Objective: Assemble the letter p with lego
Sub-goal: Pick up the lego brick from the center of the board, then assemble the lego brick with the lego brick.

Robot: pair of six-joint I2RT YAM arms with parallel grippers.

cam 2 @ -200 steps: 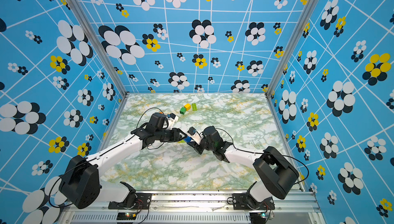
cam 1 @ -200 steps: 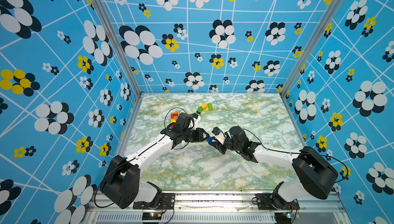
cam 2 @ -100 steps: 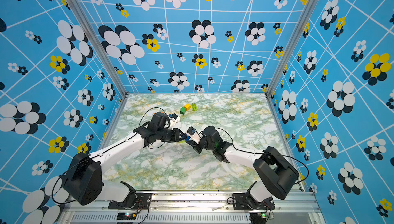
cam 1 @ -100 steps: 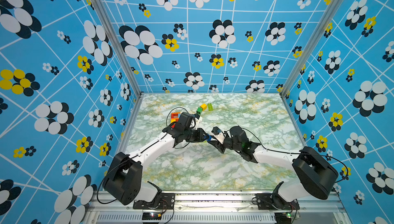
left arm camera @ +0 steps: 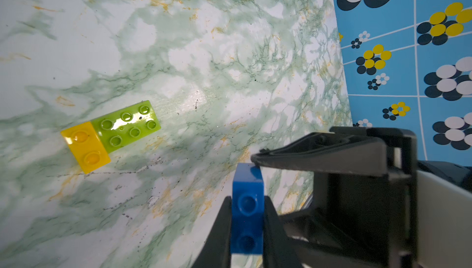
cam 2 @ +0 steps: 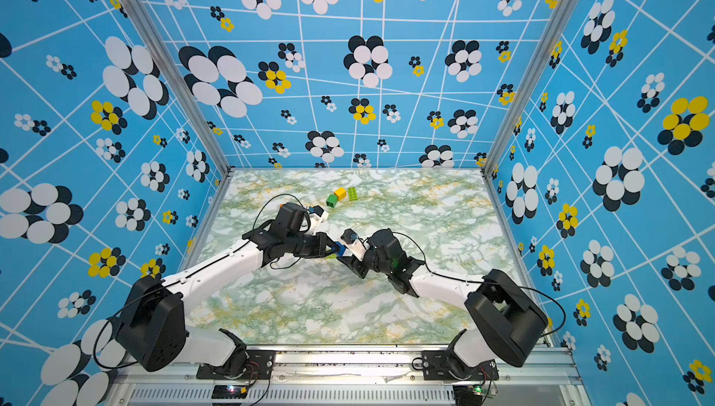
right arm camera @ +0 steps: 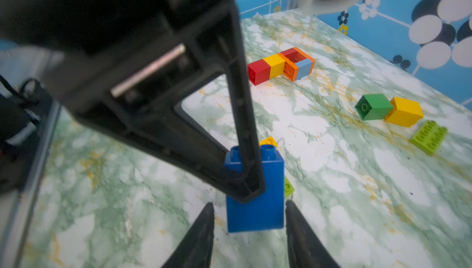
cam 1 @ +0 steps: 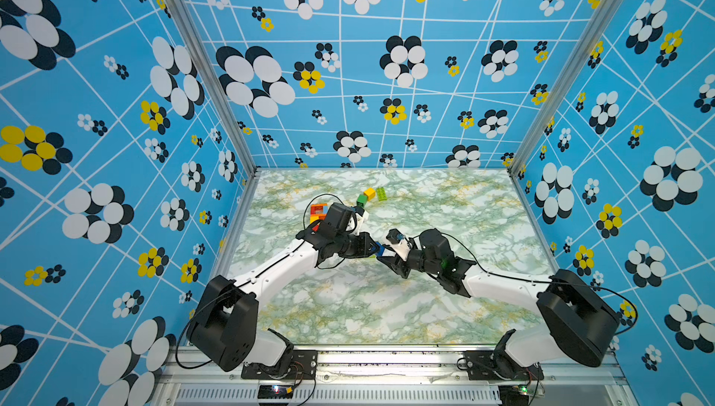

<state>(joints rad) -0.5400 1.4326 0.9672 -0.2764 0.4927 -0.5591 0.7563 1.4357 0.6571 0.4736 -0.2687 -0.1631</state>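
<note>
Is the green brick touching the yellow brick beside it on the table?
Yes, in the right wrist view the green brick and the yellow brick sit pressed together, no gap between them.

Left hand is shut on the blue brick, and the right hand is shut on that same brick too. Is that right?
Not quite. The left hand is shut on the blue brick, but the right hand is open. The right wrist view shows its fingers spread wider than the brick.

It was a robot test cell: patterned blue flower-print walls (cam 1: 348, 75) on aluminium framing (cam 1: 201, 71) enclosed a marble-look tabletop (cam 1: 348, 307), with two arm bases bolted along the front rail (cam 1: 387, 359).
</note>
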